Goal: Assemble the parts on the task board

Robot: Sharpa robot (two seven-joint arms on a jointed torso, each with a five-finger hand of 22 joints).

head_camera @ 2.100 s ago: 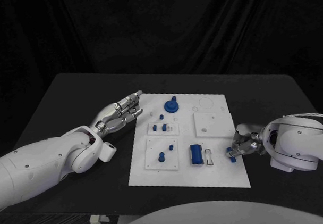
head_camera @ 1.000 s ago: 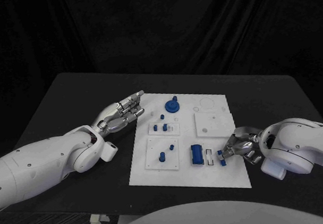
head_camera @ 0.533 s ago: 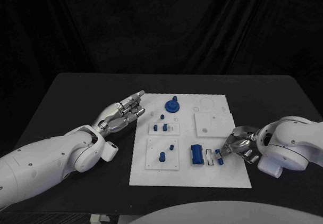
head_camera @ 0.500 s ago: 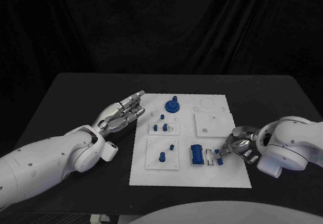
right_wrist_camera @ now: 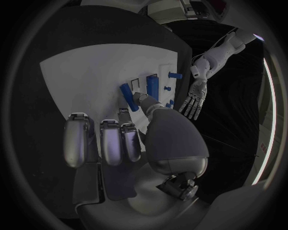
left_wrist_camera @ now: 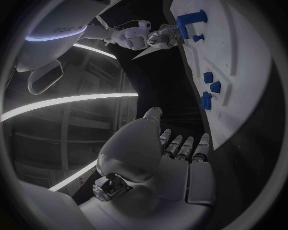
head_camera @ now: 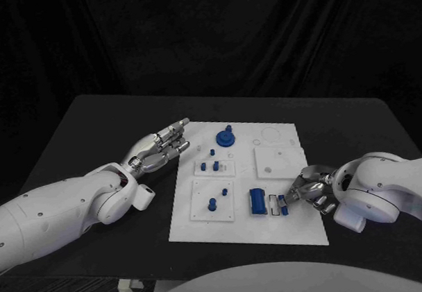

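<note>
The white rectangular task board (head_camera: 280,230) lies flat in the middle of the black surface (head_camera: 88,123). The right robot hand (head_camera: 309,191) is over the near right part of the board, and it pinches a small blue bar-shaped part (head_camera: 283,210) between its thumb and a finger. In the right wrist view the same part (right_wrist_camera: 127,97) stands out from the fingertips and its far end is against the white board (right_wrist_camera: 78,76), just beside a larger blue block (right_wrist_camera: 153,86) that sits in the board. In the head view this larger blue rectangular block (head_camera: 257,201) is just to the left of the held part, with a narrow white slot piece between them; I cannot tell if the held part is already inside a slot.

The left robot hand (head_camera: 159,148) is beside the far left edge of the board, over the black surface. Its fingers are straight and a little apart, and it holds nothing. In the left wrist view the left robot hand (left_wrist_camera: 180,158) is apart from the board edge (left_wrist_camera: 252,96).

Other blue parts are on the board: a round blue knob with a peg (head_camera: 224,138) near the far edge, some small blue pegs (head_camera: 209,166) on a white sub-plate below it, and two blue pegs (head_camera: 211,203) on the near left sub-plate.
</note>
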